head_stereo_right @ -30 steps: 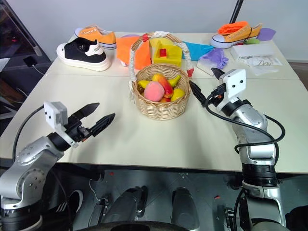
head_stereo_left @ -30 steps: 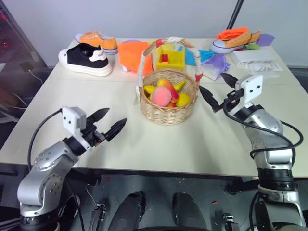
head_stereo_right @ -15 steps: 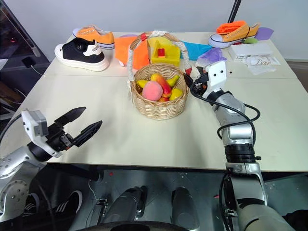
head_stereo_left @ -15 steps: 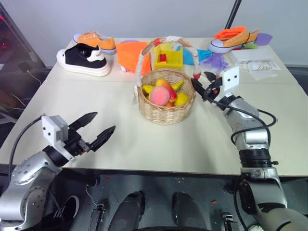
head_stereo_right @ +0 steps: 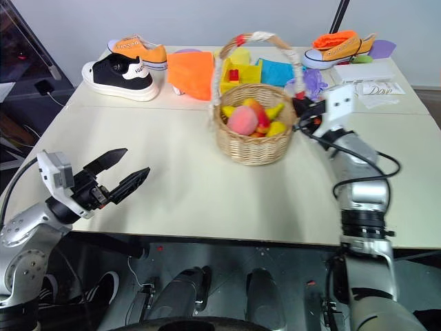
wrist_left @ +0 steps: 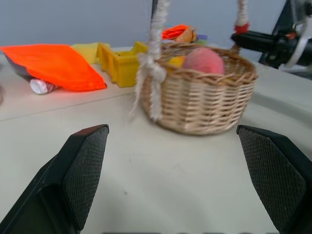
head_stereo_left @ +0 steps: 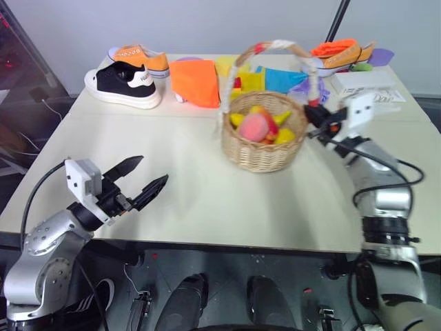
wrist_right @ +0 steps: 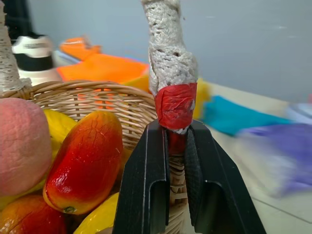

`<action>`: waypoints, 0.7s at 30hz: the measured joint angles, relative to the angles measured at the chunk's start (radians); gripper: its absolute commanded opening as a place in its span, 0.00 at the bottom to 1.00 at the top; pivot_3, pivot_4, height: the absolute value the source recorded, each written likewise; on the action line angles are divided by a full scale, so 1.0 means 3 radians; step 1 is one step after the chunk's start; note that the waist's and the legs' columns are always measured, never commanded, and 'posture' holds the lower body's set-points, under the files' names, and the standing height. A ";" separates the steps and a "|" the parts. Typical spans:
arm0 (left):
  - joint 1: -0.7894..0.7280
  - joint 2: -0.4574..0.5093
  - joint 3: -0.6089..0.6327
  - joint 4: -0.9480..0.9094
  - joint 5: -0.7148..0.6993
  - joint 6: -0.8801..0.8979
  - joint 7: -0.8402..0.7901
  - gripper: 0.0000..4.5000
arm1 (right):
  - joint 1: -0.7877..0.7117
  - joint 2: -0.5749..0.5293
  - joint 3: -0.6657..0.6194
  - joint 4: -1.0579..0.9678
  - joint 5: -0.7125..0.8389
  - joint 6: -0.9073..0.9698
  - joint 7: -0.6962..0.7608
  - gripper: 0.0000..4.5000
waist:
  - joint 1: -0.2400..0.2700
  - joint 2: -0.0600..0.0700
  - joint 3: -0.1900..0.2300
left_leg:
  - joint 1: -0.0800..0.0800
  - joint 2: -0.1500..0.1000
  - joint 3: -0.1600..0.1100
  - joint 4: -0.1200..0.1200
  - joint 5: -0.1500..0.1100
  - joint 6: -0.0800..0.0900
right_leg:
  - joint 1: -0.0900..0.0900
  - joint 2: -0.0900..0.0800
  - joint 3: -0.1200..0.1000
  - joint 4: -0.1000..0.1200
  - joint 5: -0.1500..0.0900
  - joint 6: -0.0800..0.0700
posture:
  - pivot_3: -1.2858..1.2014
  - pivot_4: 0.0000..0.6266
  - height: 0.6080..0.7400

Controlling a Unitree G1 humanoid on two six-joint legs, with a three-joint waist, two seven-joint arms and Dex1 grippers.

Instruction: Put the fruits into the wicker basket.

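Observation:
The wicker basket (head_stereo_left: 265, 150) stands on the table right of the middle, and its cloth-wrapped handle (head_stereo_left: 275, 45) arches over it. Inside lie the pink peach (head_stereo_left: 253, 126) and the red-blushed mango (wrist_right: 85, 161), among yellow bananas (head_stereo_left: 282, 117). My right gripper (head_stereo_left: 315, 117) reaches the basket's right side. It is shut on the handle's foot, just under the red wrapping (wrist_right: 175, 105). My left gripper (head_stereo_left: 153, 169) hovers open near the table's front left, well apart from the basket, with nothing between its fingers.
At the back left are a black shoe (head_stereo_left: 124, 84) and an orange shoe (head_stereo_left: 138, 56). An orange cloth (head_stereo_left: 195, 72), a yellow box (head_stereo_left: 242, 77) and a blue cloth (head_stereo_left: 281, 79) lie behind the basket. Another orange shoe (head_stereo_left: 341, 54) and papers (head_stereo_left: 365, 86) are at the back right.
My right gripper has gone from open to shut on the handle's foot. The basket has shifted to the right with it. The left gripper has stayed open in about the same place.

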State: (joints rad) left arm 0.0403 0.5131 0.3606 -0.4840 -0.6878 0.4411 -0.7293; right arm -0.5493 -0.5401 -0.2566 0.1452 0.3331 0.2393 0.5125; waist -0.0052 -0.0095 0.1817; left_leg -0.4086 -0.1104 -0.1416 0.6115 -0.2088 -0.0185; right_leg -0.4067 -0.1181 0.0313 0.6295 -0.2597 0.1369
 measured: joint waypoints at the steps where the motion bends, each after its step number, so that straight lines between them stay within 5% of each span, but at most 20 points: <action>1: -0.0056 0.0005 -0.0031 0.0059 0.0003 -0.0007 -0.0029 1.00 | 0.0052 -0.0102 -0.0127 -0.0019 0.0038 0.0011 0.0004 0.01 | -0.0002 0.0000 0.0000 | 0.0000 0.0000 0.0000 0.0000 0.0000 0.0000 | 0.0000 0.0000 0.0000 0.0000 0.0000 0.0000 | 0.52 0.24 1.00; 9: -0.0597 0.0021 -0.0406 0.0575 0.0112 -0.0139 -0.0285 1.00 | 0.0580 -0.0721 -0.0914 0.0198 0.0055 -0.0276 0.0026 0.01 | -0.0027 0.0001 0.0000 | 0.0002 0.0002 0.0006 0.0001 0.0000 0.0001 | 0.0003 0.0000 0.0001 0.0000 0.0000 0.0000 | 0.52 0.24 1.00; 21: -0.0835 0.0023 -0.0597 0.0825 0.0158 -0.0211 -0.0466 1.00 | 0.0970 -0.0561 -0.1312 0.0552 0.0113 -0.0600 -0.0244 0.01 | -0.0024 0.0011 -0.0003 | 0.0003 0.0002 0.0009 0.0003 0.0000 0.0001 | 0.0004 0.0001 0.0006 0.0001 0.0000 0.0001 | 0.52 0.24 1.00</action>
State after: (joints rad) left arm -0.2101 0.5199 0.1814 -0.2366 -0.6403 0.3778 -0.8692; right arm -0.2583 -0.7083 -0.6503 0.3109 0.3670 0.0592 0.4394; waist -0.0124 -0.0061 0.1807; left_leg -0.4076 -0.1097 -0.1388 0.6125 -0.2087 -0.0182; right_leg -0.4054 -0.1178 0.0332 0.6298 -0.2596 0.1371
